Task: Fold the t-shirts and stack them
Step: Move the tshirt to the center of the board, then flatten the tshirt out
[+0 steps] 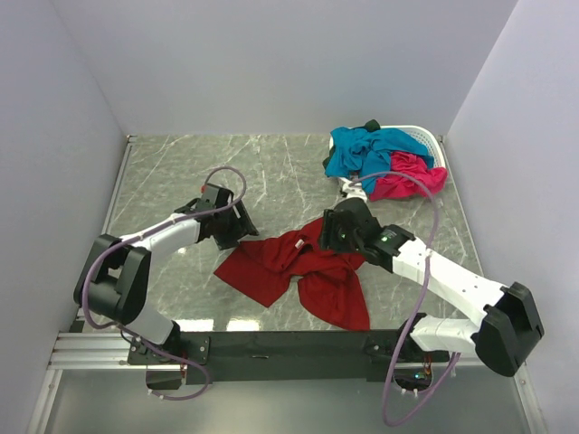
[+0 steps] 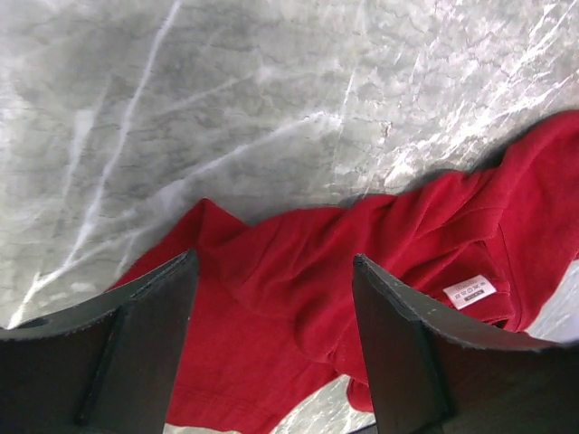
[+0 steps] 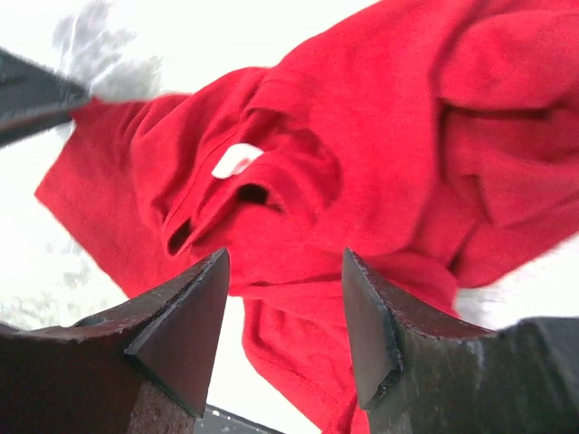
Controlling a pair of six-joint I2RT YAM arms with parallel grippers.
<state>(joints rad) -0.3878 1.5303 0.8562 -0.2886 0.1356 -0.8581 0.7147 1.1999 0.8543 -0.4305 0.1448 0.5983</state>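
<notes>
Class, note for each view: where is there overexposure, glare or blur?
Right wrist: the table around the dark red t-shirt is washed out to white, the shirt slightly soft. Left wrist: even light, marble veins and label sharp. Top external: pale glare patches near the table's front edge.

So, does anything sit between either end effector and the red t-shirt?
Nothing visible does. The red t-shirt lies uncovered, showing straight between the open jaws of both the left end effector and the right end effector.

basket (image 1: 423,136) mostly under tees (image 1: 366,152), red tee (image 2: 362,262) cropped — wrist cams
</notes>
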